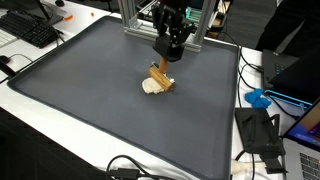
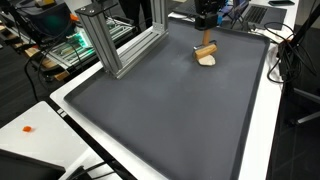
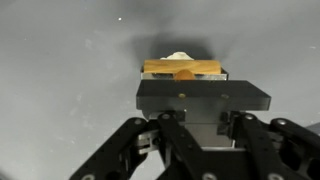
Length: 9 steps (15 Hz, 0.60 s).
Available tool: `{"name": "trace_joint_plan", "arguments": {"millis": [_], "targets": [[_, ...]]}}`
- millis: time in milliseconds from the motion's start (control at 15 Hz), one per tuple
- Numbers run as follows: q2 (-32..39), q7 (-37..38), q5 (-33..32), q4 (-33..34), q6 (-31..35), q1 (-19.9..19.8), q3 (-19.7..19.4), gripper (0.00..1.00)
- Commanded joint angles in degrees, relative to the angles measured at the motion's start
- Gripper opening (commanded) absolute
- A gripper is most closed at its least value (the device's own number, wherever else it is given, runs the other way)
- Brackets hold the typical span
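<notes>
My gripper (image 1: 171, 53) hangs low over the far part of a dark grey mat (image 1: 90, 100) and is shut. A short wooden piece (image 1: 160, 74) slants down from its fingertips to a cream lump (image 1: 151, 86) lying on the mat. In both exterior views the wood meets the lump: wooden piece (image 2: 205, 49), cream lump (image 2: 207, 60), gripper (image 2: 207, 24). In the wrist view a dark slab (image 3: 203, 94) lies across the gripper (image 3: 201, 120) and hides the fingertips. Beyond the slab show the wooden piece (image 3: 181, 68) and a sliver of the cream lump (image 3: 180, 56).
An aluminium frame (image 2: 120, 45) stands on the mat's edge close behind the gripper. Off the mat lie a keyboard (image 1: 35, 30), a blue object (image 1: 258, 98), a black box (image 1: 258, 130) and cables (image 1: 130, 168). A small orange thing (image 2: 27, 129) sits on the white table.
</notes>
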Motion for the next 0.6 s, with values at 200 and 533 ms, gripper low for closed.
{"name": "trace_joint_plan", "arguments": {"millis": [200, 533], "targets": [[0.4, -2.3, 2.8, -1.0, -3.9, 0.5, 0.8, 0.22], [0.2, -1.7, 2.4, -0.7, -4.8, 0.9, 0.7, 0.22]]}}
